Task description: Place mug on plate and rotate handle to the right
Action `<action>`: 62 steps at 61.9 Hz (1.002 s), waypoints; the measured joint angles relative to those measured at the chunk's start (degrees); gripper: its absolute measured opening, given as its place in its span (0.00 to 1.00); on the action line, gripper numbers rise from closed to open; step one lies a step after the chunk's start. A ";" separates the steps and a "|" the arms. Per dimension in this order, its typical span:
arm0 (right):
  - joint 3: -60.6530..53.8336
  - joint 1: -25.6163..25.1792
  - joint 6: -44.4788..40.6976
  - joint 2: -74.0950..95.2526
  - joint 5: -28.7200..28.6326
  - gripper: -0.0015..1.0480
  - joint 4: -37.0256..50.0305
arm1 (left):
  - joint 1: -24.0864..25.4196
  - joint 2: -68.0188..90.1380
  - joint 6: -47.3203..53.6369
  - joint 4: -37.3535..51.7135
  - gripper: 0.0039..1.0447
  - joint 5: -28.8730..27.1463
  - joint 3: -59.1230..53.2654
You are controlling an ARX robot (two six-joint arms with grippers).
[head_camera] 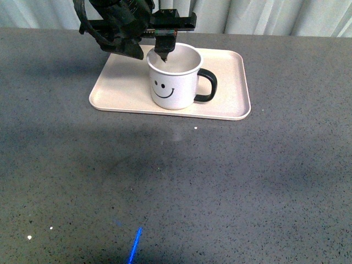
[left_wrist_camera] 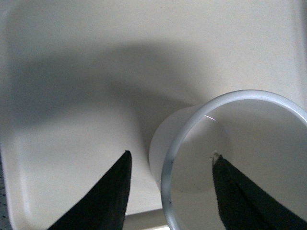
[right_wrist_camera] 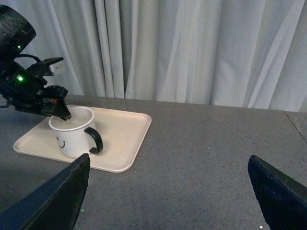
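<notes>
**Mug set on the plate, handle to the right: clearing the rim cleanly**

The mug (head_camera: 171, 82) stands upright on the plate (head_camera: 121, 82), about midway along it and nearer its front rim than its back rim. The handle (head_camera: 208, 86) points toward the plate's right end, so we judge both parts of the task to be met and the step in hand to be letting go and pulling away.

Our left gripper (head_camera: 151, 54) hangs over the back half of the plate and straddles the mug's wall. One finger is inside the cup and the other is outside it. In the left wrist view the left gripper (left_wrist_camera: 171, 154) is parted to a moderate width, with a gap showing on both sides of the wall, so it grips nothing.

To finish well, we would rise straight up until both fingertips are above the lip, and only then move off. Moving sideways any sooner could catch the inside finger on the wall and turn the handle off its heading.

There is little room between the mug and the plate's front rim. A nudge that way could ride the base up onto the low raised edge. There is much more bare plate toward the back and the left end.

Our right gripper (right_wrist_camera: 168, 165) is spread wide and empty, well off the plate's right end over the grey table (head_camera: 220, 181).
</notes>
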 joint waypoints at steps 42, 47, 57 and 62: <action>0.00 0.00 0.00 0.00 0.11 0.91 0.00 | 22.23 -47.47 6.21 70.88 0.55 -4.90 -64.98; 0.00 0.00 0.00 0.00 -0.07 0.91 0.00 | 22.62 -52.72 7.37 73.90 0.41 -4.50 -72.37; 0.00 0.00 0.00 0.00 -0.02 0.91 -0.02 | 22.45 -57.90 8.35 73.72 0.12 -4.24 -80.02; 0.00 0.00 0.00 0.00 -0.02 0.91 -0.02 | 22.38 -60.81 8.44 73.37 0.01 -4.11 -81.79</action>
